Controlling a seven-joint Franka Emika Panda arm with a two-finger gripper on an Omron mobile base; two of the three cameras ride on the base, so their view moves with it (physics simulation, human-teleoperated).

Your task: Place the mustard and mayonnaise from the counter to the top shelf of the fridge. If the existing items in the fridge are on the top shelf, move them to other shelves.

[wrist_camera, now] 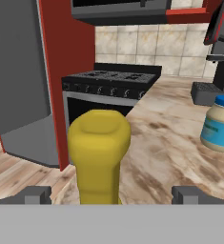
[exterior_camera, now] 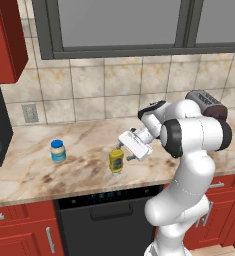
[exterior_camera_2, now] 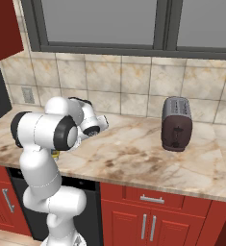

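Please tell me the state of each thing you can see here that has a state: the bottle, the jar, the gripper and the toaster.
mustard: upright on the counter, cap down, just ahead of the open gripper fingers, not yet clamped.
mayonnaise: upright on the counter, blue lid on, untouched.
gripper: open, fingertips still short of the mustard.
toaster: upright on the counter; whether its slots hold anything cannot be told.

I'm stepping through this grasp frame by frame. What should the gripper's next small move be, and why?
Probably move further forward, still open, to bring the mustard between the fingers. In the hand view the gripper is open, its fingertips stand short of the yellow bottle, which sits ahead of them. The left base view shows the hand level with the bottle on the counter, the mayonnaise well apart.
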